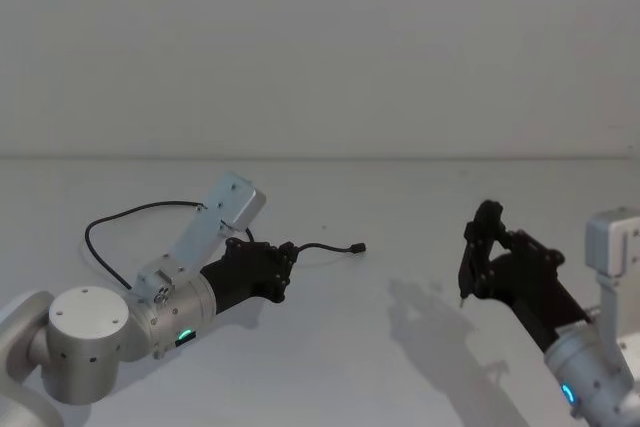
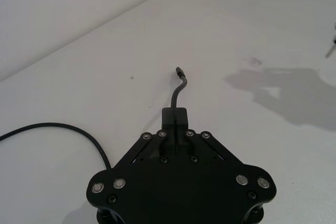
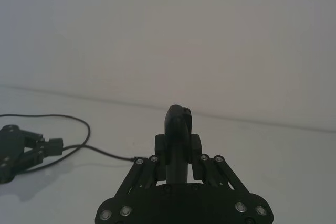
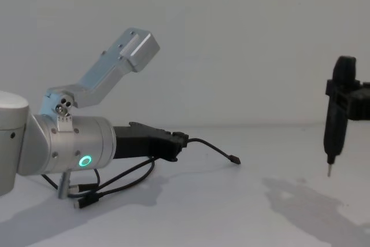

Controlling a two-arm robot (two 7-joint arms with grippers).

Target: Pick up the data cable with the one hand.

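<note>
1. Head view: the left tool (image 1: 287, 265) sits low over the desk (image 1: 400, 367), left of centre, and is clamped on the data cable (image 1: 140, 209) a short way back from one plug. We judge the grip was taken there so that only a short stub juts out to the right. The long loop trails round behind the silver arm to the far left. The right tool (image 1: 473, 255) hangs raised at the right, well apart from the cable, which suits a one-handed job.
2. Left wrist view: the left tool's fingers (image 2: 168, 119) are pinched down to a narrow slot. The data cable (image 2: 177, 94) runs out between them to its plug. Another stretch of it curves over the desk (image 2: 252, 19) beside the tool's body.
3. Right wrist view: the right tool (image 3: 178, 127) has its fingers closed on a thick black screwdriver-like object. Farther off on the left, the left tool (image 3: 52, 145) grips the data cable (image 3: 110, 154), whose loop lies on the desk behind it.
4. Chest view: the left tool (image 4: 176, 143) holds the data cable (image 4: 214, 147) just clear of the desk (image 4: 243, 212), and the stub arcs right and droops to its plug. The right tool (image 4: 335, 114) holds the black screwdriver-like object tip down at the right. In our judgement the grasp is made and the trailing loop is not yet lifted.
</note>
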